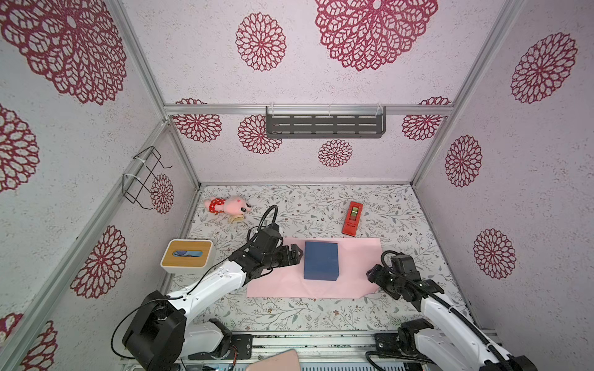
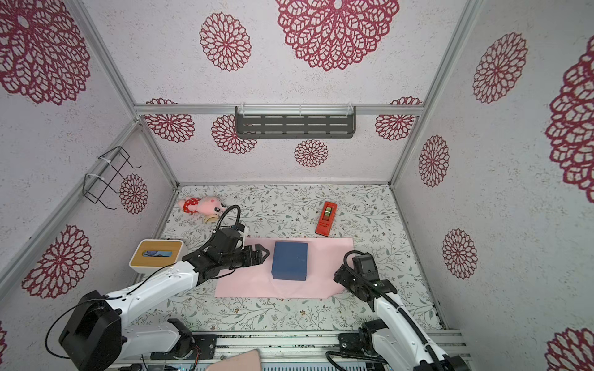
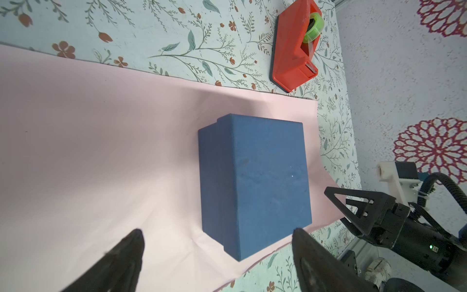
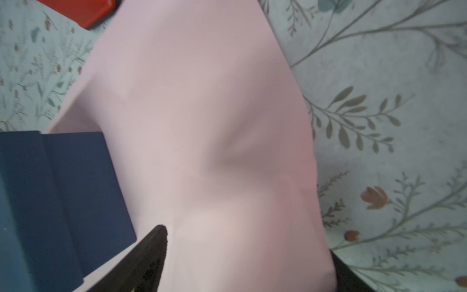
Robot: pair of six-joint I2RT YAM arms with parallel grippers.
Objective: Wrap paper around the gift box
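L end effector [image 1: 297, 253]: spread wide, empty, raised just beside the gift box [image 1: 321, 265] on its L side. Tips point at the box wall, no contact that I can see.

R end effector [image 1: 372, 273]: near the box on the opposite side, at the near R edge of the paper [image 1: 279, 284]. In my R wrist view the fingers [image 4: 156, 242] stand apart w/ the sheet's edge running between them. They're not clamped, and I can't tell if a pad touches. The paper ripples a bit there.

The box sits on the sheet, approx mid-sheet, blue face up. Flaps run out to the box's L and R, w/ only thin margins behind and in front of it. The rest of the sheet lies flat on the bench [image 1: 289, 313], and no flap is raised.

Step, as I judge it: box is placed and I'm at the very start of fold no. 1, taking hold of the R flap.

Next move needs:
- R to shut on the thin edge w/o crumpling it, then lift and carry the flap over the box top.
- L to steady the box so it doesn't slide w/ the sheet.
- The tape dispenser [image 1: 352, 218], beyond the box on the far side, to wait for later.
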